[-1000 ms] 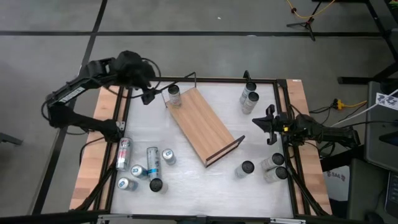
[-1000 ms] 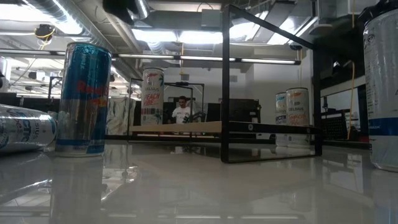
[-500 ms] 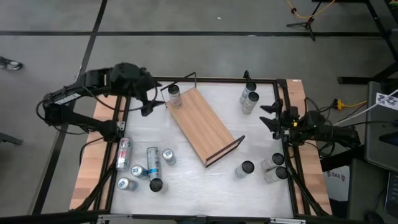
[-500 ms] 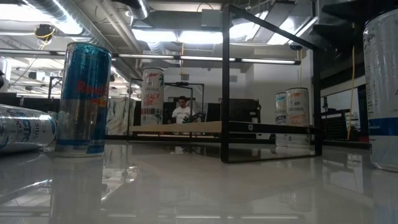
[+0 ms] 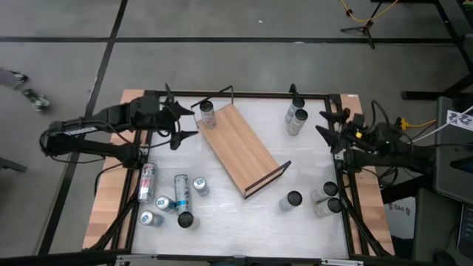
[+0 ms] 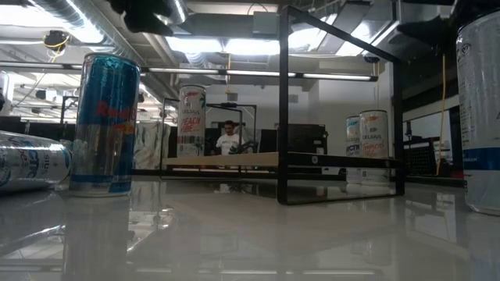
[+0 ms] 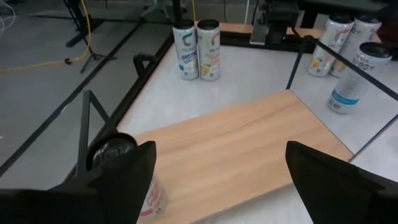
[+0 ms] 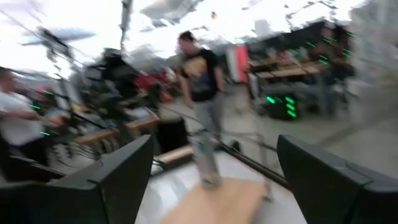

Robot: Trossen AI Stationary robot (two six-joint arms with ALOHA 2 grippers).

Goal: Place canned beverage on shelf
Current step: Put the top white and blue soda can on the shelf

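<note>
We hold the left tool [image 5: 179,122], fingers apart and empty, just short of the can [image 5: 207,113] on the shelf [image 5: 240,148], not lined up to grasp it.

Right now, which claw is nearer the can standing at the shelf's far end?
Left. The left claw, open, sits just beside the can at the shelf end. The right claw, also open, is across the table, beyond the shelf.
</note>
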